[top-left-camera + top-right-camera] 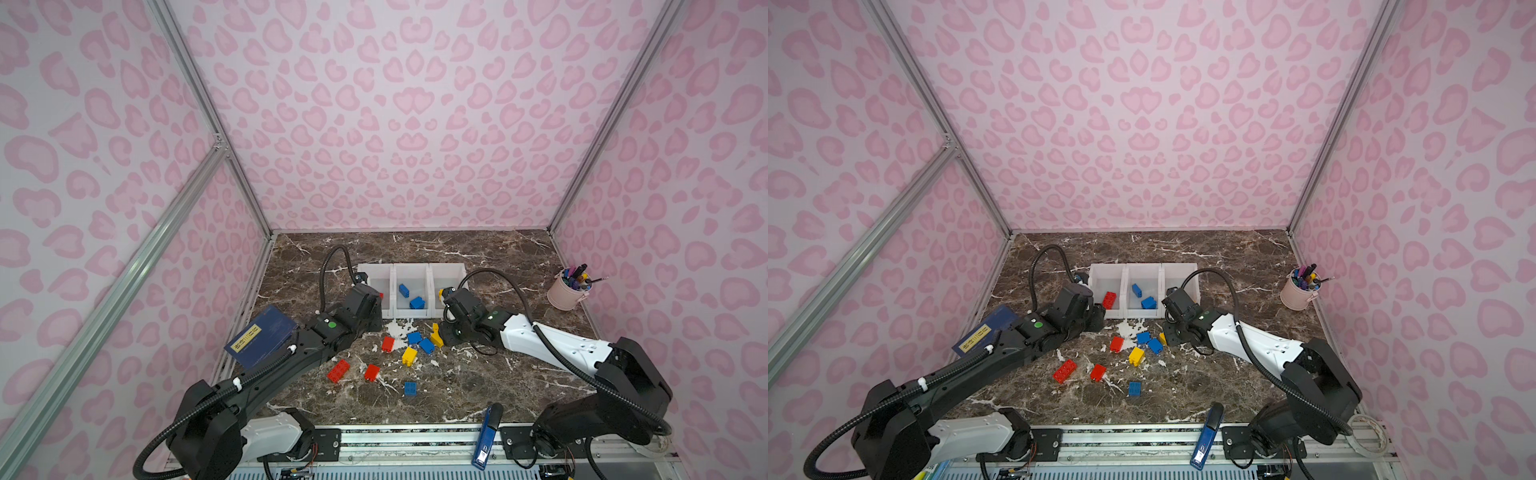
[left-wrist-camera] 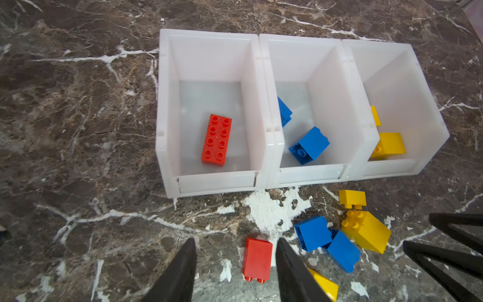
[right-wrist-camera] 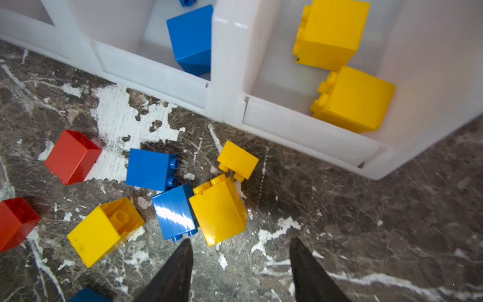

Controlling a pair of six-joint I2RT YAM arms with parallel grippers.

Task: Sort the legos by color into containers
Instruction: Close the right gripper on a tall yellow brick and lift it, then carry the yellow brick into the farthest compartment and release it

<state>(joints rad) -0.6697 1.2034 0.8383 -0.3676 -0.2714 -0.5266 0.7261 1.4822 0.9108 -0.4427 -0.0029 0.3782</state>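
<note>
Three joined white containers [image 2: 209,34] stand at the back. The left one holds a red oblong lego [image 2: 216,140], the middle one blue legos [image 2: 309,146], the right one yellow legos [image 3: 352,99]. Several loose legos lie in front of them, among them a red one [image 1: 387,344], two blue [image 1: 427,345] and a yellow [image 3: 219,211]. My left gripper [image 2: 236,241] hangs open before the left container; the red lego [image 2: 257,258] lies on the table well below its fingers, unpinched. My right gripper [image 3: 241,241] is open and empty, just short of the yellow lego.
A pink pen cup [image 1: 567,291] stands at the back right. A long blue stapler [image 1: 488,436] lies on the front rail. A dark blue booklet [image 1: 262,336] leans by the left wall. More legos, red [image 1: 338,370] and blue [image 1: 410,388], lie nearer the front.
</note>
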